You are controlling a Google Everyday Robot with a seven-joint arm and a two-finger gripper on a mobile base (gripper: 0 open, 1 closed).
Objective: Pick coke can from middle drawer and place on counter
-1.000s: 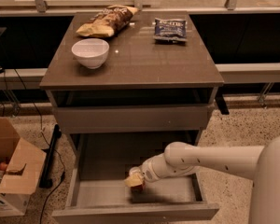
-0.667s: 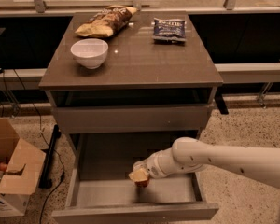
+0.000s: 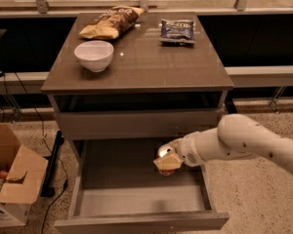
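Note:
The middle drawer [image 3: 118, 184] is pulled open under the cabinet, its grey floor bare on the left. My gripper [image 3: 167, 163] hangs over the drawer's right half, above the floor, with its tan fingers [image 3: 170, 164] shut around the coke can [image 3: 163, 151]. The can's silver top shows above the fingers and a bit of red below them. The white arm reaches in from the right. The counter [image 3: 146, 62] is the glossy brown top above the drawer.
On the counter stand a white bowl [image 3: 94, 55], a chip bag [image 3: 110, 22] at the back left and a blue snack bag [image 3: 177, 30] at the back right. The shut upper drawer front [image 3: 136, 123] is just above the gripper. A cardboard box [image 3: 12, 179] stands on the floor at the left.
My gripper has risen from the drawer floor and shifted right, bringing the can up with it. The arm has drawn back toward the right.

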